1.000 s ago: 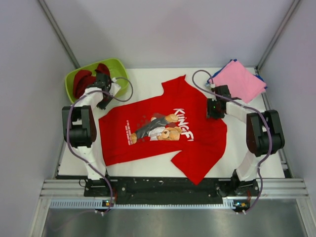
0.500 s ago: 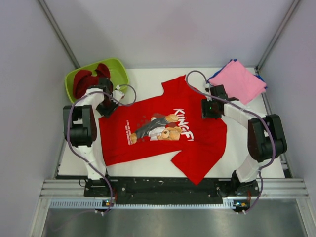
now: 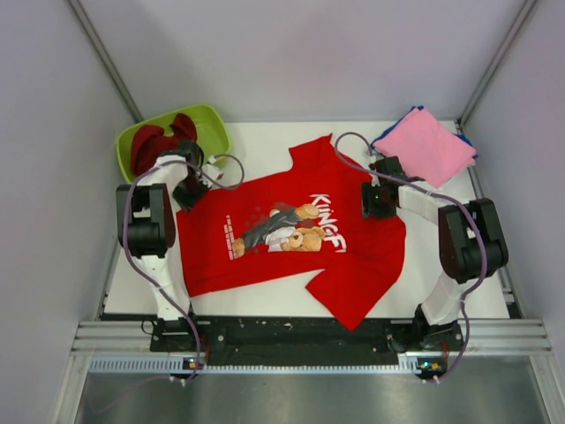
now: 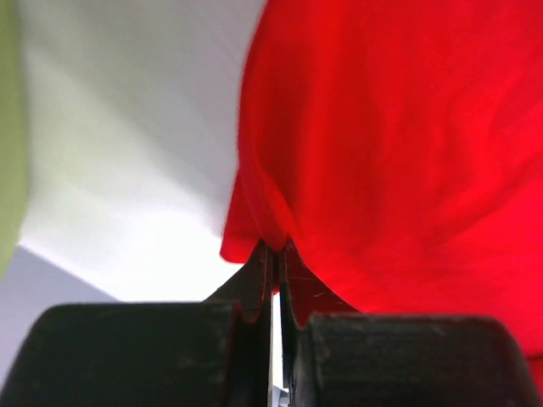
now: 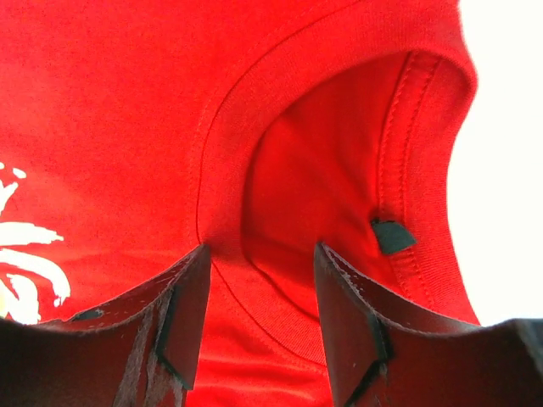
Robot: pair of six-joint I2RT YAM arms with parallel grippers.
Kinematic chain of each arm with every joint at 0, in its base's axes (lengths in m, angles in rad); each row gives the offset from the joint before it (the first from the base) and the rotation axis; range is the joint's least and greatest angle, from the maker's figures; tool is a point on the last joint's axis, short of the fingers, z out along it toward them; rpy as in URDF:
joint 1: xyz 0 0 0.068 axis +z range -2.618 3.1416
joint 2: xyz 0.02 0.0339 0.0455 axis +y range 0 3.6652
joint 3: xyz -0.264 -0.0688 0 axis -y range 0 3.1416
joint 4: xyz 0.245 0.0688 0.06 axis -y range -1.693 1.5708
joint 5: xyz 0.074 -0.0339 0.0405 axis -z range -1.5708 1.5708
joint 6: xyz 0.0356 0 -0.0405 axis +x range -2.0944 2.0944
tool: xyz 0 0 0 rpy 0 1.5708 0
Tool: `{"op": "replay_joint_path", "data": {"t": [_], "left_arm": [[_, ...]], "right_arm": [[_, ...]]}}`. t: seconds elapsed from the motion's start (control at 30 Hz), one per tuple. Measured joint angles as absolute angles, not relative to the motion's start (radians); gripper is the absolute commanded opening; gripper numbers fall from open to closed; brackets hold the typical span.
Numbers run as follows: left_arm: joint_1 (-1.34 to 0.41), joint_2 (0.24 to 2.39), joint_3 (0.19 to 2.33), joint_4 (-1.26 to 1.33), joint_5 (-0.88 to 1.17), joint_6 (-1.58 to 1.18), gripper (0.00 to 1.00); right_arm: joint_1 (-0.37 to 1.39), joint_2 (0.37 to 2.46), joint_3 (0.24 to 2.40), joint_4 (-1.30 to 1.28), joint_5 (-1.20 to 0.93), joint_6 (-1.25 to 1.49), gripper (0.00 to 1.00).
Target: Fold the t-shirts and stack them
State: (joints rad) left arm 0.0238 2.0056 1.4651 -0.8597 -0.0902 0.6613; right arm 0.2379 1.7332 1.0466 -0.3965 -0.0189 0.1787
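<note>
A bright red t-shirt with a chest print lies spread on the white table. My left gripper is shut on the shirt's hem corner at its left edge. My right gripper is open over the shirt's neck, its fingers either side of the collar band. A darker red t-shirt sits in the lime-green tub. A folded pink t-shirt lies on blue ones at the back right.
The tub stands at the table's back left corner, close to my left arm. The folded stack lies just behind my right arm. White table shows behind the shirt. Grey walls enclose the table.
My left gripper has moved slightly at the shirt's left corner and shut on it. My right gripper has shifted slightly over the collar.
</note>
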Motion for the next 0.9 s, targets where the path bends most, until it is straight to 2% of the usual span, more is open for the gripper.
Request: {"op": "replay_joint_path", "data": {"t": [0.2,0.23,0.27,0.37,0.43,0.53,0.7,0.9], "left_arm": [[0.024,2.003,1.505,-0.780,-0.247,0.664,0.00],[0.024,2.003,1.505,-0.751,-0.279,0.669,0.03],[0.024,2.003,1.505,-0.725,-0.305,0.674,0.09],[0.022,2.003,1.505,-0.654,-0.369,0.694,0.36],[0.019,2.003,1.498,-0.614,-0.407,0.710,0.48],[0.012,2.000,1.460,-0.568,-0.455,0.724,0.80],[-0.002,1.953,1.378,-0.559,-0.469,0.748,0.83],[-0.032,1.774,1.362,-0.626,-0.374,0.749,0.83]], "right_arm": [[0.200,1.737,1.042,-0.381,-0.026,0.203,0.52],[0.195,1.737,1.041,-0.378,-0.027,0.205,0.52],[0.191,1.737,1.041,-0.377,-0.027,0.206,0.52],[0.186,1.737,1.041,-0.375,-0.026,0.205,0.52],[0.186,1.737,1.041,-0.375,-0.026,0.202,0.52],[0.187,1.731,1.042,-0.387,-0.022,0.184,0.52],[0.231,1.646,1.053,-0.465,0.011,0.099,0.54],[0.456,1.432,1.144,-0.533,0.014,-0.186,0.59]]}}
